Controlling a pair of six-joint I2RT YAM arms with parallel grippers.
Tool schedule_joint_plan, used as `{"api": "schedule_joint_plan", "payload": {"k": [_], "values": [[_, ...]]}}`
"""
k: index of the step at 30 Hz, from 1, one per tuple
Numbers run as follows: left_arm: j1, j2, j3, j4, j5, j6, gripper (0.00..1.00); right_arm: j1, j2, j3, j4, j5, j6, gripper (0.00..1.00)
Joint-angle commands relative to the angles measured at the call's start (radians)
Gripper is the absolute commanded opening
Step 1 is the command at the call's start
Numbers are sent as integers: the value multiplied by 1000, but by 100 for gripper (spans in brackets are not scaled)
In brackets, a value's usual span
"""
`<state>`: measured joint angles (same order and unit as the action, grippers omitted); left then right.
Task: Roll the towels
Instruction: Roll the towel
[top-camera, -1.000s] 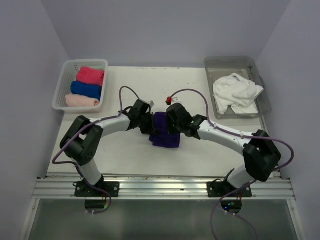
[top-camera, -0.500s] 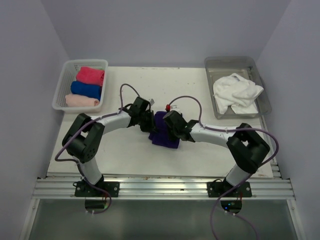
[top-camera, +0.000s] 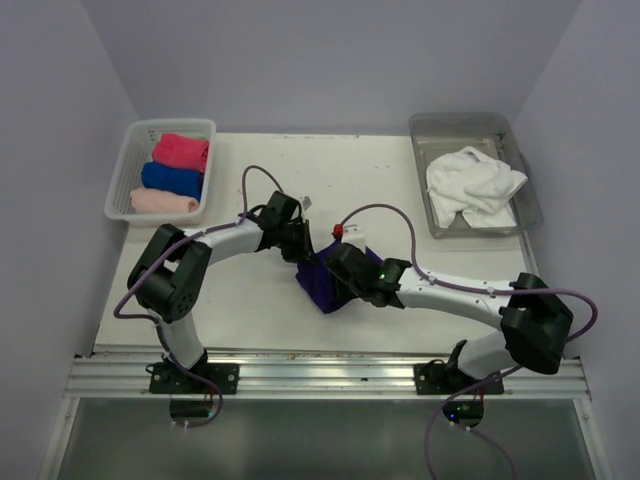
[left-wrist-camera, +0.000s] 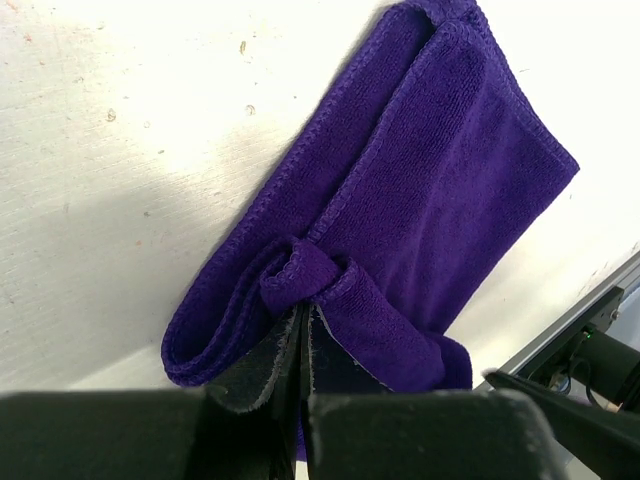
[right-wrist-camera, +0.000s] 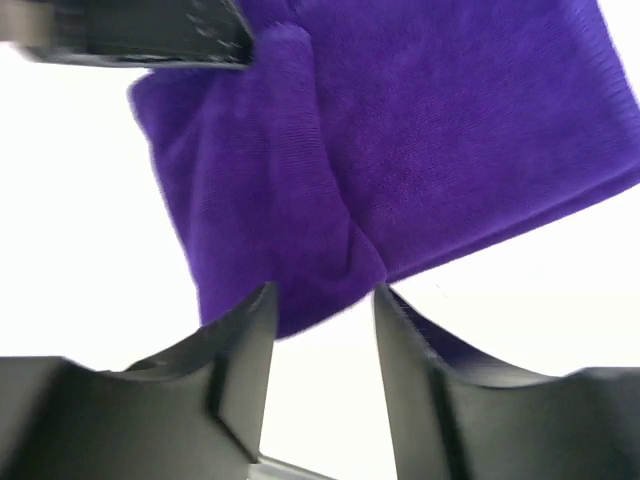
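Right gripper (right-wrist-camera: 322, 300) has spread apart at the purple towel (left-wrist-camera: 440, 170), which left gripper (left-wrist-camera: 303, 325) still pinches.

text: none readable | labels: none | brands: none | numbers: none | signs: none

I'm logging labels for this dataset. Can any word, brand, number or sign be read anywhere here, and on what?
None can be read. The purple towel, the white basket and the grey tray show no print, and nothing legible appears on the table or walls.
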<state>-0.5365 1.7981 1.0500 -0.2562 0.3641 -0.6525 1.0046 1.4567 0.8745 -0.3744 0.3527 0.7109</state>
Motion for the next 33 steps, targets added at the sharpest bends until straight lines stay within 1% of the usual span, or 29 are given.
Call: {"api": "schedule_joint_plan", "payload": {"k": [1, 3, 4, 5, 6, 7, 8, 11, 13, 15, 21, 25, 28, 31, 33], "values": [[10, 1, -4, 6, 1, 34, 4, 67, -62, 108, -104, 130, -74, 49], [10, -2, -11, 15, 6, 30, 4, 103, -35, 139, -113, 179, -138, 51], [9, 0, -13, 17, 12, 30, 4, 142, -18, 164, -103, 187, -168, 52], [10, 0, -12, 20, 16, 28, 4, 166, 0, 176, -98, 206, -232, 52], [9, 1, -10, 23, 25, 28, 4, 189, 46, 193, -97, 238, -264, 52], [9, 6, -7, 21, 29, 30, 4, 239, 69, 228, -95, 262, -299, 54], [9, 9, -1, 20, 27, 31, 4, 259, 100, 245, -95, 279, -362, 55], [10, 15, 10, 11, 29, 37, 4, 304, 204, 293, -86, 315, -445, 56], [10, 17, 15, 6, 27, 39, 4, 313, 267, 316, -92, 321, -462, 57], [10, 17, 16, 2, 24, 40, 4, 316, 297, 316, -89, 328, -464, 57], [9, 27, 8, 6, 24, 42, 4, 315, 384, 271, -83, 394, -420, 59], [10, 30, 7, 6, 24, 45, 4, 313, 415, 235, -44, 404, -387, 59], [12, 27, 8, 0, 22, 48, 5, 309, 426, 207, -20, 425, -349, 57], [16, 21, 10, -6, 21, 56, 5, 289, 406, 164, 29, 419, -335, 50], [20, 15, 10, -14, 21, 62, 6, 276, 380, 137, 49, 407, -330, 33]]}}
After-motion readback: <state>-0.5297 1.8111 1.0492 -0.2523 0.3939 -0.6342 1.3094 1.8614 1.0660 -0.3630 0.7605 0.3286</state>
